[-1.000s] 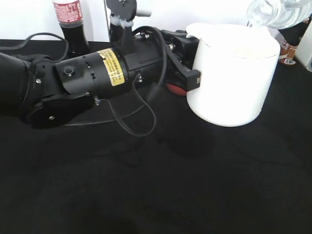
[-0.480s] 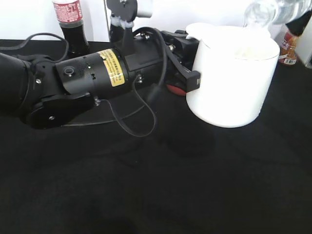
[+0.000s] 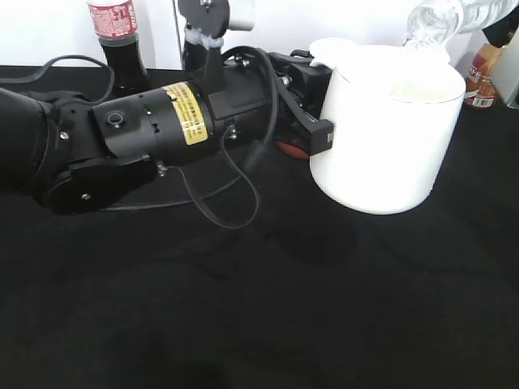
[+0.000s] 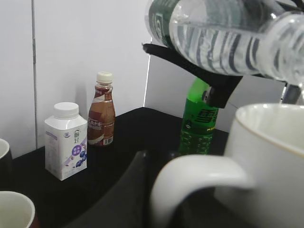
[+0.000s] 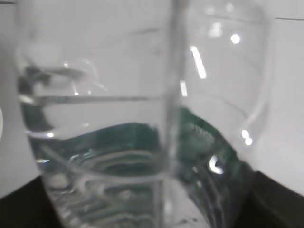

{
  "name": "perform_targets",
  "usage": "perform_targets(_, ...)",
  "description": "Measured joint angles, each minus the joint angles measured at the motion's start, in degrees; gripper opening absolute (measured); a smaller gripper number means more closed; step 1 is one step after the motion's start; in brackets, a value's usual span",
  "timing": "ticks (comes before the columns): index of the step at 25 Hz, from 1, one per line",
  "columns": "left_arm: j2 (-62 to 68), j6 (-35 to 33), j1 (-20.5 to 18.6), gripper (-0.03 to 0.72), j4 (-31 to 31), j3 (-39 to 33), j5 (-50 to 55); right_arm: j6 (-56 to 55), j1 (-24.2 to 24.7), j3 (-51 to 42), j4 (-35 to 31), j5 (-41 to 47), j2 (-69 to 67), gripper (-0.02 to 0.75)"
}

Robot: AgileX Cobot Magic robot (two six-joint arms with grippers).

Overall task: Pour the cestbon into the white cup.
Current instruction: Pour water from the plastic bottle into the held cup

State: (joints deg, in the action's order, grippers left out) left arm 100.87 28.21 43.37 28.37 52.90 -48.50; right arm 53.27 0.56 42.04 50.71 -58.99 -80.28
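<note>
Two hands busy, cestbon tilted above white cup rim.

brown bottle label — "CAFE", other labels illegible

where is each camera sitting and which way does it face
Exterior: table height, facing the white ceramic mug; shows the black left arm.
Left wrist: beside the mug handle, looking up at the tilted clear green-labelled water bottle; a black gripper finger holds it.
Right wrist: pressed against the bottle; no arm visible.
All share the bottle.
</note>
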Motion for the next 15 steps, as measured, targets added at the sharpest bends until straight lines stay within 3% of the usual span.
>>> perform_targets(11,0.11,-0.17,0.0,0.074,0.47,0.0,0.47,2.52,0.0,0.12,-2.61,-2.18,0.04,0.498)
perform_targets(15,0.11,-0.23,0.0,0.074,0.41,0.0,-2.12,-16.01,0.0,0.12,0.1,-4.05,0.11,0.498)
